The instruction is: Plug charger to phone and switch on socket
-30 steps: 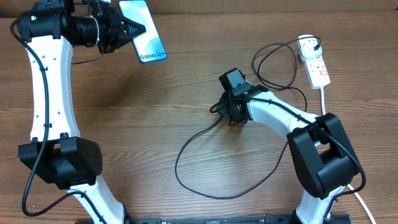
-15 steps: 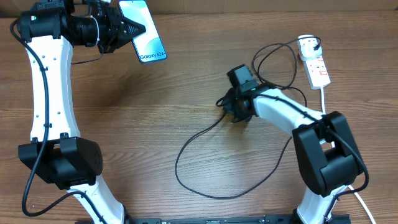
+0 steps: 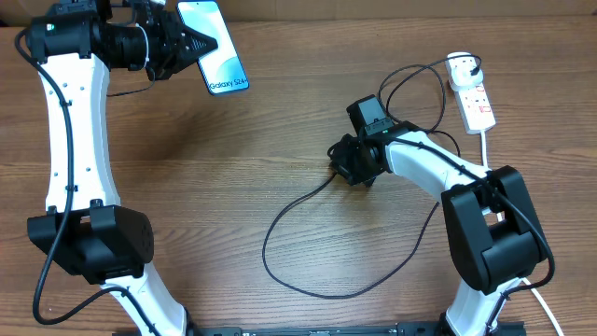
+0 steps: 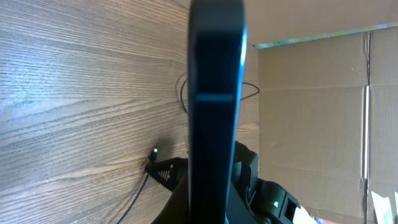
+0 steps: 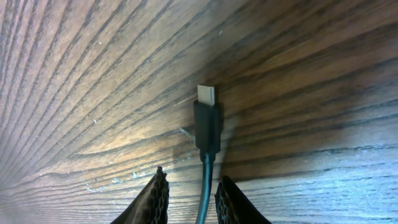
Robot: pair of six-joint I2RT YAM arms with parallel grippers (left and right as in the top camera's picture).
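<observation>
High at the far left, my left gripper (image 3: 189,43) is shut on the phone (image 3: 216,45), its blue screen facing up. In the left wrist view the phone (image 4: 216,93) shows edge-on as a dark bar. The charger's black cable (image 3: 280,219) loops over the middle of the table, and its plug (image 3: 463,65) sits in the white socket (image 3: 476,101) at the far right. My right gripper (image 3: 343,161) is low over the cable's connector end. The connector (image 5: 207,124) lies on the wood with its metal tip pointing away, and the cable runs between the fingers of my right gripper (image 5: 191,194), which stand slightly apart around it.
The socket's thick white cord (image 3: 485,149) runs toward the table's near right, past my right arm's base. A cardboard wall (image 4: 311,124) stands behind the table. The cable's wide loop (image 3: 317,289) reaches near the front edge.
My right gripper has turned a little almost on the spot, and the connector end has stayed where it was. The left arm and the phone have stayed still.
</observation>
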